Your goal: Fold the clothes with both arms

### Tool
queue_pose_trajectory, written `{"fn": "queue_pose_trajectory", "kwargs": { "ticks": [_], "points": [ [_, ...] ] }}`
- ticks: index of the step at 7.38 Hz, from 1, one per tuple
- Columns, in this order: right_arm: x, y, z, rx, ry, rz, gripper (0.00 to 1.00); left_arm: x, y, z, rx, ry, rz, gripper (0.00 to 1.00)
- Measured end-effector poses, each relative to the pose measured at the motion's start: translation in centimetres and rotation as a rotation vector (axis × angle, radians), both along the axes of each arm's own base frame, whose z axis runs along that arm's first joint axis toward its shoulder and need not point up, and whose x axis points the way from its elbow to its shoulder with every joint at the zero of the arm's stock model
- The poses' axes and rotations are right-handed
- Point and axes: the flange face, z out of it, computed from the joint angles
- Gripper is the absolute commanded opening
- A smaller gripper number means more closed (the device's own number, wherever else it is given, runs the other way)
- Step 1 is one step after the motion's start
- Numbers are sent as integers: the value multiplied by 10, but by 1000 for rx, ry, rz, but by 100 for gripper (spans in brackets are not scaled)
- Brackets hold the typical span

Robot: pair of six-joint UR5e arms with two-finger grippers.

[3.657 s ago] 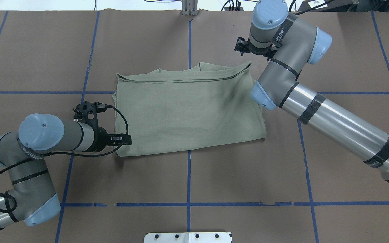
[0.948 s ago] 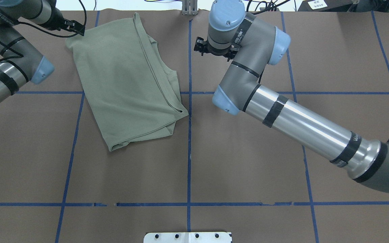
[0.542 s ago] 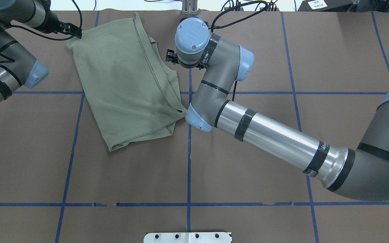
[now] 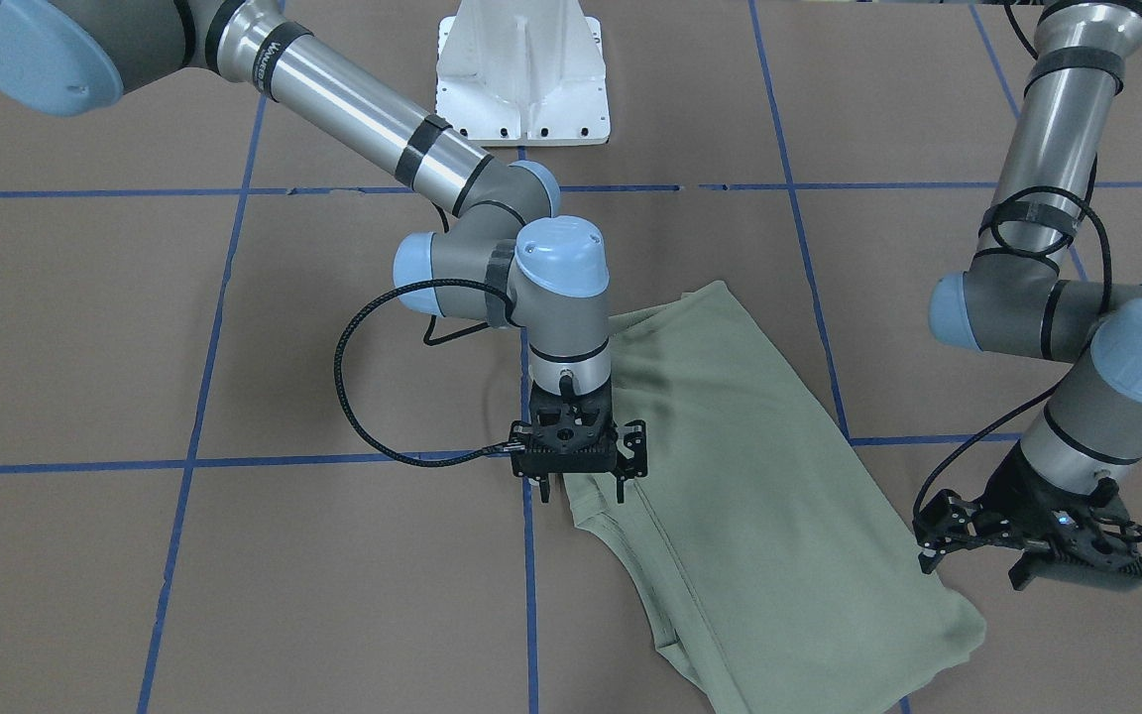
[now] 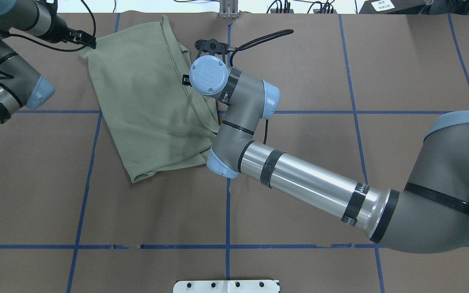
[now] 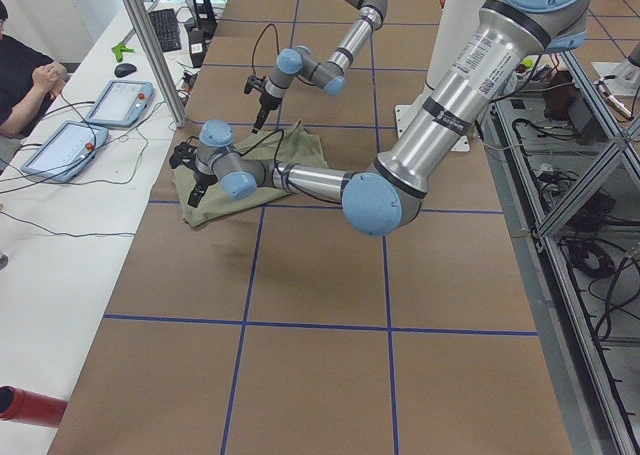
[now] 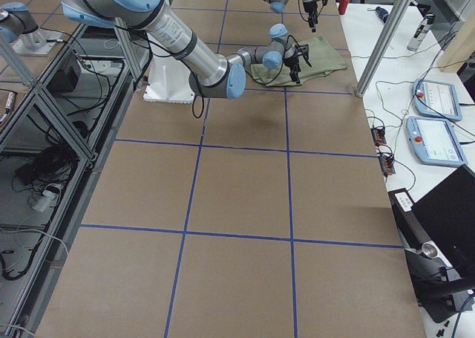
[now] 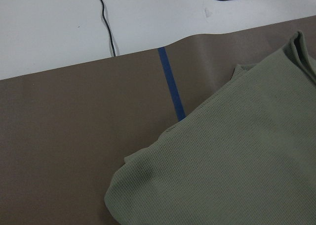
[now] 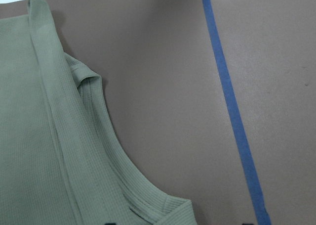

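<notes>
The pale sage-green shirt [image 5: 153,101] lies folded and slanted on the brown table, far left of centre; it also shows in the front-facing view [image 4: 759,516]. My right gripper [image 4: 581,491] points down at a slant, open, its fingers astride the shirt's ribbed neckline edge [image 9: 98,131]. In the overhead view the right wrist hides it. My left gripper [image 5: 90,41] hovers just off the shirt's far left corner [image 8: 232,170], apart from the cloth; it looks open and empty, also in the front-facing view [image 4: 1037,570].
The table's far edge [image 5: 136,12] runs just beyond the shirt. The white base pedestal [image 4: 521,69] stands at the near middle. A seated operator [image 6: 25,85] and control tablets [image 6: 120,100] are on the side bench. Blue tape lines cross the table.
The shirt went from the centre to the far left, turned, then stayed still. My right arm swung left and lowered its gripper onto the neckline edge. My left gripper carried the shirt's corner to the far left, then opened and rose off it.
</notes>
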Motion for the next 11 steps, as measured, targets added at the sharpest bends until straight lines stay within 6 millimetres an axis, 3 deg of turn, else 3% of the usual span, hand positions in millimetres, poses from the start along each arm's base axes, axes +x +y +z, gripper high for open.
{"fn": "queue_pose_trajectory", "kwargs": {
  "ticks": [5, 6, 7, 9, 11],
  "points": [
    [-20, 12, 14, 46, 65, 5, 69, 0, 2, 1, 2, 1, 1, 100],
    [-21, 13, 15, 47, 69, 3, 64, 0, 2, 3, 1, 1, 1, 100],
    [-22, 13, 16, 48, 72, 1, 53, 0, 3, 4, 0, 0, 1, 100],
    [-22, 14, 16, 50, 74, 0, 4, 0, 3, 5, 0, 0, 2, 100],
    [-22, 14, 15, 50, 73, 0, 0, 0, 3, 5, 1, 0, 2, 100]
  ]
}}
